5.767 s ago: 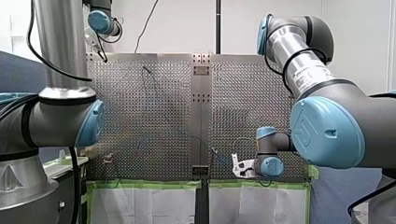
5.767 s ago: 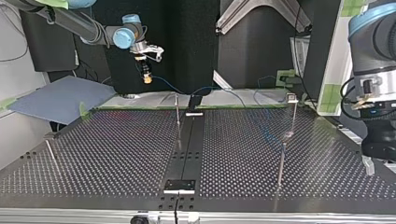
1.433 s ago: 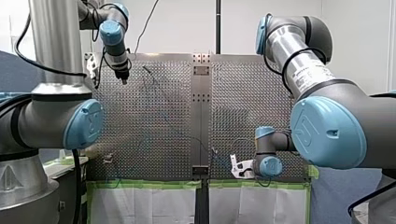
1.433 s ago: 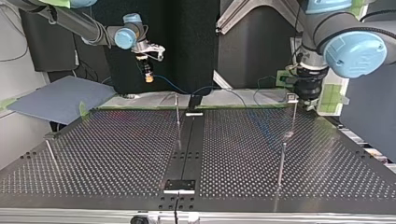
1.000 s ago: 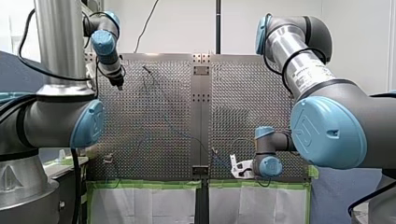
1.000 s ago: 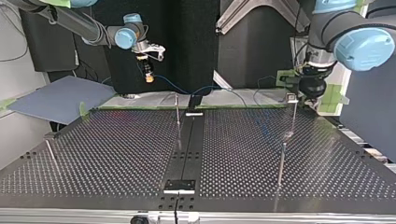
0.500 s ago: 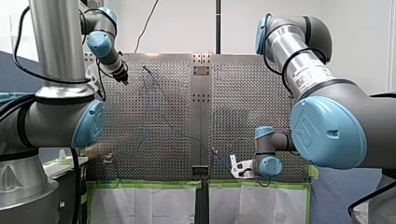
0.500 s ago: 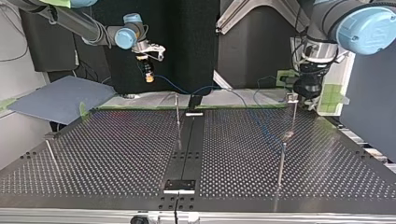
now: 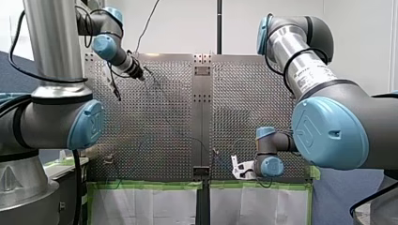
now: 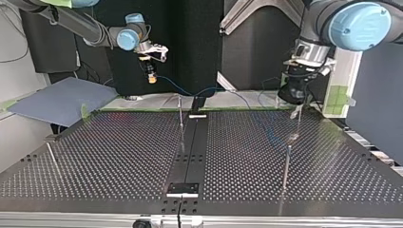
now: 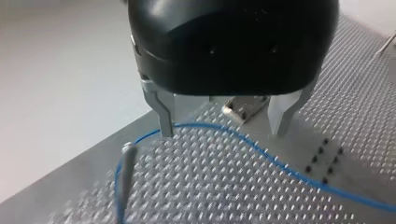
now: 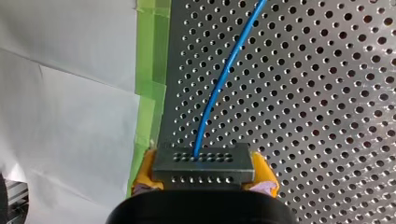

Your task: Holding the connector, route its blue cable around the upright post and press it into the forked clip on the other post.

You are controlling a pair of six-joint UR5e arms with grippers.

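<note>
Now my right gripper [image 12: 204,173] holds the connector [image 12: 203,163], a grey block with rows of small holes, clamped between its two yellow pads [image 12: 144,173]. The cable [image 12: 224,74] leaves the middle of the connector's face and runs straight ahead of the gripper over the table [image 12: 327,93], near a strip of green tape [image 12: 150,70] on the table's edge.

In the top view this gripper [image 10: 151,76] hangs in the air at 11 o'clock, beyond the table's far edge and clear of its surface. From it the cable [image 10: 173,89] sags toward 3 o'clock, passes behind the middle post [image 10: 180,114] and comes down onto the table [image 10: 119,156] toward the near right post at 4 o'clock.

My left gripper [image 10: 291,94] hangs in the air near that post. In the left wrist view its metal fingers [image 11: 161,109] stand wide apart and grip nothing. The cable [image 11: 261,151] passes the tip of one finger and crosses beneath the gap of the gripper [image 11: 222,133]; I cannot tell whether it touches that finger. A small metal block [image 11: 245,108] shows between the fingers, beyond their tips. Whether it is the clip I cannot tell. A blurred post [image 11: 122,179] rises ahead of the gripper, beside the cable.

In the front view my left gripper [image 9: 137,75] is at 11 o'clock, over the table's far part.
</note>
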